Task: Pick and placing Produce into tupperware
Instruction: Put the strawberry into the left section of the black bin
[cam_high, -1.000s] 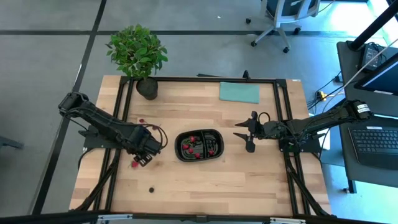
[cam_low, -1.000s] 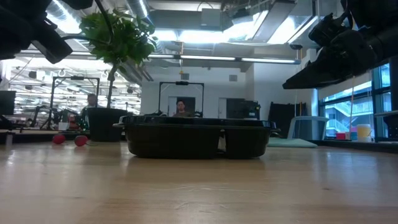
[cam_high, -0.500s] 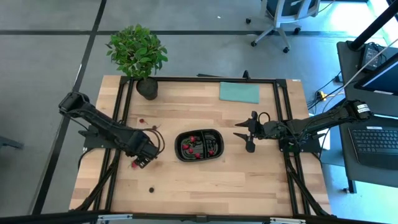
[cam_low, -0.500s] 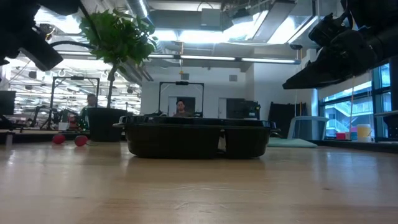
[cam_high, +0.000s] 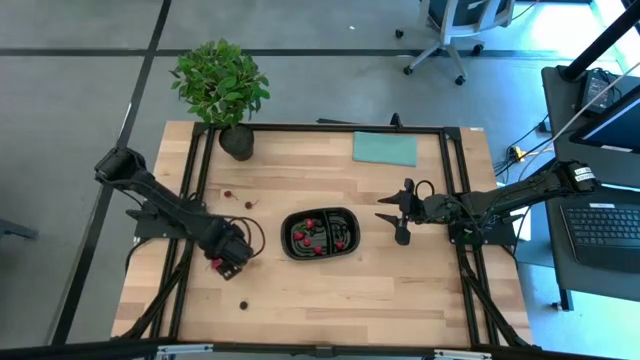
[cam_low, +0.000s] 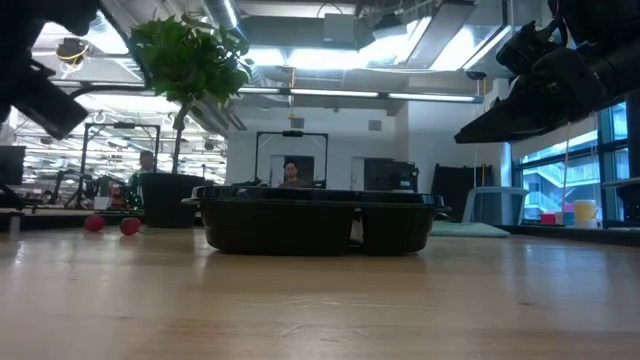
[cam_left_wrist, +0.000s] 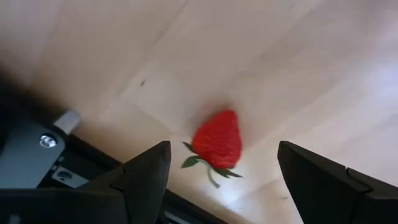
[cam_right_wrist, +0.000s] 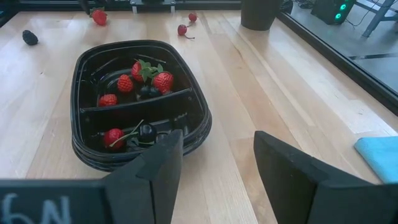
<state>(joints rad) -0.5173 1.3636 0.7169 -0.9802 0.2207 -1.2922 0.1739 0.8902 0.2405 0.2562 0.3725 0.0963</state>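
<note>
The black two-compartment tray (cam_high: 320, 233) sits mid-table and holds several strawberries and dark berries (cam_right_wrist: 140, 102). My left gripper (cam_high: 227, 264) is open, left of the tray, pointing down over a loose strawberry (cam_left_wrist: 217, 140) that lies flat on the wood. The fingers stand on either side of the strawberry, apart from it. My right gripper (cam_high: 400, 212) is open and waits right of the tray, above the table (cam_right_wrist: 214, 146). More loose pieces lie on the table: a dark berry (cam_high: 244, 303) and red pieces (cam_high: 228, 194) (cam_high: 249, 204).
A potted plant (cam_high: 222, 90) stands at the far left corner and a teal cloth (cam_high: 384, 148) lies at the far edge. A black frame rail (cam_high: 196, 190) runs along the table's sides. Bare wood lies near the tray's near side (cam_high: 340, 290).
My left gripper has moved a short way down and slightly toward the table's near edge and now stands over the loose strawberry. The right arm and the tray have kept still.
</note>
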